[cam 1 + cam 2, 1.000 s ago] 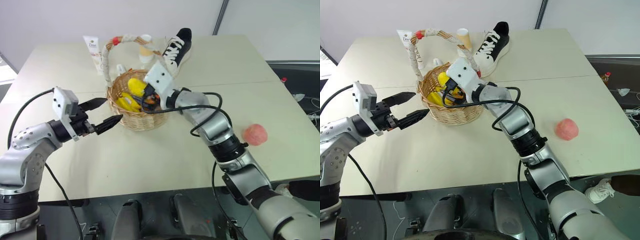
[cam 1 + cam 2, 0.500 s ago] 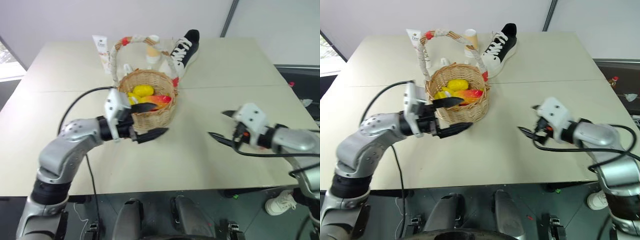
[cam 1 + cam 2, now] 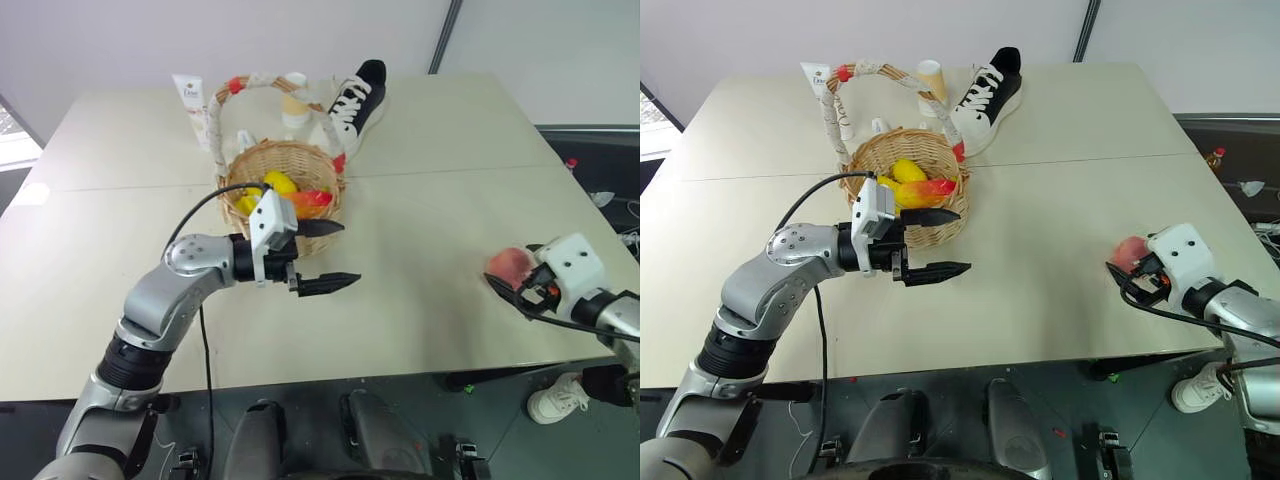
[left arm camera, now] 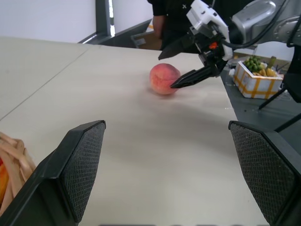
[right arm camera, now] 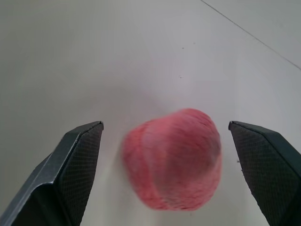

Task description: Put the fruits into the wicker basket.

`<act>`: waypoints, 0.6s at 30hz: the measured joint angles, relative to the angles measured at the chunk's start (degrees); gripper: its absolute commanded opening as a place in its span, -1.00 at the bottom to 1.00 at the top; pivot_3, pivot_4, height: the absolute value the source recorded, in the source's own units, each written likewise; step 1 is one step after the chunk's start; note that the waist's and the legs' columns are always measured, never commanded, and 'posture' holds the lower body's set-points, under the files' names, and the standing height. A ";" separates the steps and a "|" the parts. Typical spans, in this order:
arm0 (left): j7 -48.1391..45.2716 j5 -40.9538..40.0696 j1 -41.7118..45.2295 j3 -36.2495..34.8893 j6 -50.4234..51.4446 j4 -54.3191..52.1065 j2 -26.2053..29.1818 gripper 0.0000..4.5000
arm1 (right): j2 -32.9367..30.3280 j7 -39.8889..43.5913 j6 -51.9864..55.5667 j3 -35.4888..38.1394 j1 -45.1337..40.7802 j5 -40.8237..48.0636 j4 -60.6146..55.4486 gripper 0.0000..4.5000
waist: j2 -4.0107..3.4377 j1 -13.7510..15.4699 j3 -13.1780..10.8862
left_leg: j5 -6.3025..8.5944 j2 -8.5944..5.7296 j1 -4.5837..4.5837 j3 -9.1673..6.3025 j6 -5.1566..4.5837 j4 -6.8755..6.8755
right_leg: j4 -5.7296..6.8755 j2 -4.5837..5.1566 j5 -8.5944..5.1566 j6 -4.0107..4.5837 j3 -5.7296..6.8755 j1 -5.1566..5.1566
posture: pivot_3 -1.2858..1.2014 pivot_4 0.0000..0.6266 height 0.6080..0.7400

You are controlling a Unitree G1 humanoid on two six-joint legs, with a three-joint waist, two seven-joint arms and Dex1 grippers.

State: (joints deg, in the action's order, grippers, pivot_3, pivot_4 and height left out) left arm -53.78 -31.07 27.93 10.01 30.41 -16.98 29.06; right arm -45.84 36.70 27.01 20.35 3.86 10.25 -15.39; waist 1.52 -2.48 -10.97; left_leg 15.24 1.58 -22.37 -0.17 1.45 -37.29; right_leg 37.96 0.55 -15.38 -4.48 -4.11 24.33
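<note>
We are at the last fruit — the peach (image 5: 175,158) sits near the table's (image 3: 420,300) right edge, well apart from the basket (image 3: 292,168). Our right gripper (image 5: 167,174) straddles it, spread wide, gripping nothing; next it must close. Our left gripper (image 3: 322,255) hangs open, empty, beside the basket. The tube's (image 3: 190,100) label probably reads "Dove".

peach (image 4: 164,79) on table (image 4: 141,155) | right gripper (image 4: 176,68) fingers spread around it | basket (image 4: 11,155) away from edge
</note>
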 measured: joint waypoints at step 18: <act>2.47 -2.38 -2.46 -6.72 0.55 -0.87 0.34 1.00 | -0.27 2.85 -1.70 -4.67 -5.34 1.51 -0.59 -0.03 | -0.05 -0.44 -0.02 | 0.00 0.08 0.05 -0.04 0.00 0.00 | 0.05 -0.04 0.00 -0.01 -0.02 0.01 | 0.03 -0.52 1.00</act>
State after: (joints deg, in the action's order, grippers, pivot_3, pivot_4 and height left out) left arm -51.30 -33.45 25.46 3.29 30.97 -17.85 29.40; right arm -46.11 39.55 25.32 15.68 -1.48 11.77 -15.97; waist 1.47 -2.93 -10.99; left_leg 15.24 1.66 -22.32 -0.21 1.45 -37.29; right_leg 38.01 0.51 -15.38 -4.49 -4.12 24.35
